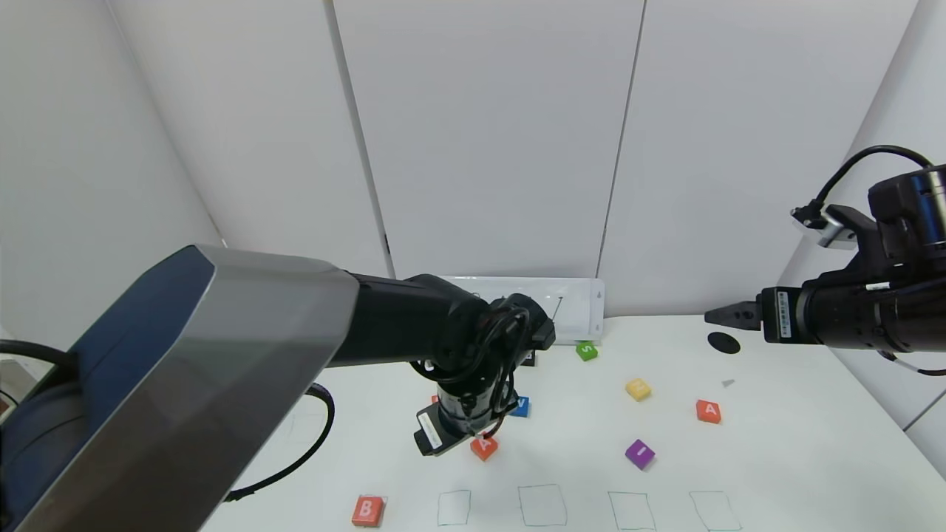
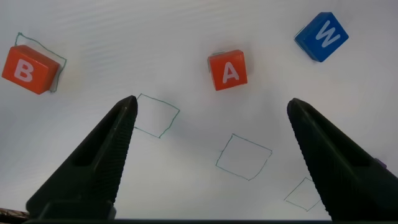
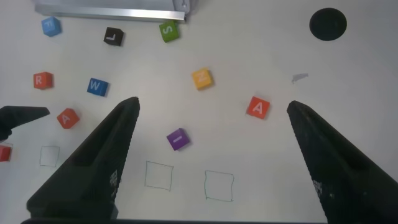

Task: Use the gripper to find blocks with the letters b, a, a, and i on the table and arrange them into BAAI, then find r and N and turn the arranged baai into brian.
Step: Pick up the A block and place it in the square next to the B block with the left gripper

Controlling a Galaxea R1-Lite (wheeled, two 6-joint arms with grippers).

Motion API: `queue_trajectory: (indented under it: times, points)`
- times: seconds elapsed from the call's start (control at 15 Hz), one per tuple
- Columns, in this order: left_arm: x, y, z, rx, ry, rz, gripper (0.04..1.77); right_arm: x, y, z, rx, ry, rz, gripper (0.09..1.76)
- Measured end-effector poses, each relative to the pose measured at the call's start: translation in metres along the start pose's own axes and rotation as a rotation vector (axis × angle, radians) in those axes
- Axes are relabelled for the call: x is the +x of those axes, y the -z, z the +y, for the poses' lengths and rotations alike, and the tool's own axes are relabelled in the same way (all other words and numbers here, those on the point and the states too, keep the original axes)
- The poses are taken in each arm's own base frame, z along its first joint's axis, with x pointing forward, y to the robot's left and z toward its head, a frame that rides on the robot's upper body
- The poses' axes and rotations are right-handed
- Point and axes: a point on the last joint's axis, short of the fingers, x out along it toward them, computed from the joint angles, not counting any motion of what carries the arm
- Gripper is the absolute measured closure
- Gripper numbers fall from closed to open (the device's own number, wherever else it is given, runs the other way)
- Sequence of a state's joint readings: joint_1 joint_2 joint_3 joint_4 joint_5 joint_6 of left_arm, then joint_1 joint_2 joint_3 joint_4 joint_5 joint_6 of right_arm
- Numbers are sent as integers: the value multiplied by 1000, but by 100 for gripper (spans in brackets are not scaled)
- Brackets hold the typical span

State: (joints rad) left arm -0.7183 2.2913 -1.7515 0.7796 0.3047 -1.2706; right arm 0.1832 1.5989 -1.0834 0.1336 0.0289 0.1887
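White wall panels enclose a white surface (image 1: 776, 458) marked with a row of green hand-drawn squares (image 1: 542, 505) along its near edge and a black spot (image 1: 723, 342) at the far right.

The left arm reaches over the middle of the surface. Its hand (image 2: 211, 155) is released, fingers spread wide, hovering above the nearer A (image 2: 227, 70). The right arm is held high at the right edge; its hand (image 3: 211, 155) is likewise released and grasps nothing.

Position of the task's pieces: B (image 1: 367, 510) sits on the leftmost square, apparently placed. The nearer A lies loose, beyond the second square. The other A (image 1: 708, 411) lies right of centre, well apart. The purple I (image 1: 639, 454) lies beyond the fourth square. R (image 3: 42, 79) lies at the far left, near W (image 3: 96, 86). No N is found.

Judgement: the step in hand is picking the nearer A for the second square. The left hand should centre over it, align its fingers with two flat sides, descend fully, then clench. W stands near; keep clear of it.

Legible writing: B, A, A, R, W, S on a green block (image 1: 586, 350), L on a black block (image 3: 112, 36). The yellow block (image 1: 638, 389) and the light blue one (image 3: 50, 25) cannot be read.
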Motion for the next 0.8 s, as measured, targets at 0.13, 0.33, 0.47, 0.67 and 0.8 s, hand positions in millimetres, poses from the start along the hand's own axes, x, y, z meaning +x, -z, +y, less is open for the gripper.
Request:
queue_trajectory:
  times: [0.13, 0.33, 0.47, 0.67, 0.8]
  points:
    - [5, -1, -4, -22, -19, 5, 9, 0, 0, 0, 0, 1, 1, 14]
    - [18, 1, -9, -21, -35, 9, 9, 0, 0, 0, 0, 1, 0, 14]
    - [27, 4, -10, -15, -52, 15, 9, 0, 0, 0, 0, 2, 1, 14]
    - [40, 8, -11, -10, -69, 22, 9, 3, 1, 0, -1, 2, 6, 14]
    - [43, 8, -12, -10, -73, 24, 9, 5, 1, 0, -1, 6, 2, 14]
